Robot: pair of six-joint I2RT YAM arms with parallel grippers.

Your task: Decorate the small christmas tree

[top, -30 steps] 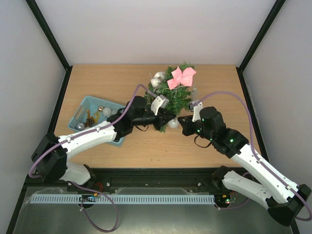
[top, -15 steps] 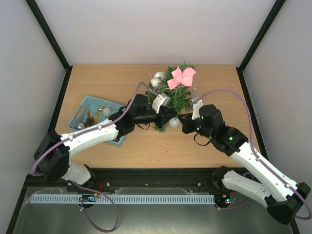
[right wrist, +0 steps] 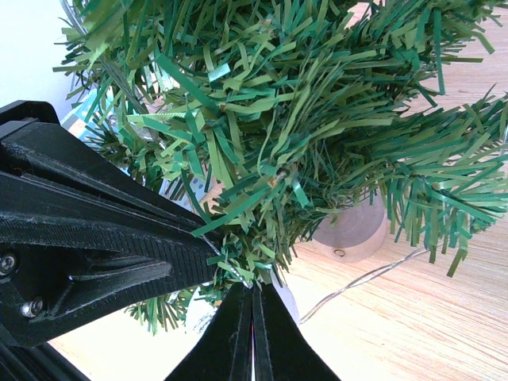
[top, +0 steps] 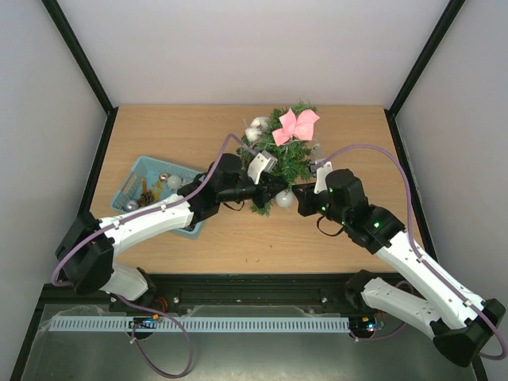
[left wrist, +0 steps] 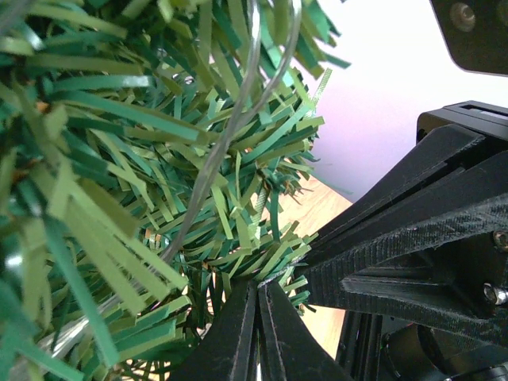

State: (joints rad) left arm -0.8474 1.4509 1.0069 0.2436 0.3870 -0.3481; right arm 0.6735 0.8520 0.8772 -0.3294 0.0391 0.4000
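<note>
1. Over the last second both hands shift very slightly to the right. The left hand (top: 279, 189) and the right hand (top: 298, 190) now nearly touch each other at the near, lower edge of the tree (top: 290, 155), just as close as before.
2. Both hands are closed, with the fingertips pressed together. In the left wrist view the left hand (left wrist: 258, 333) noses into the needles with the right hand (left wrist: 413, 230) just beside it. A thin clear strand (left wrist: 238, 103) runs through the branches. Whether either hand pinches it, I cannot tell.
3. I judge this to be fine work on a low branch, likely hanging or adjusting something small. A silver ball (top: 283, 200) hangs just below the two tips.
4. The tree stands on the tabletop (top: 175, 135), right of the basket (top: 151, 160) and well apart from it.
5. Its round base (right wrist: 349, 232) sits flat, so the long axis runs vertically and the tip points upward. A pink bow (top: 295, 125) sits near the top on the far side.
6. The branches fan outward. The ones nearest the arms point toward the two hands.
</note>
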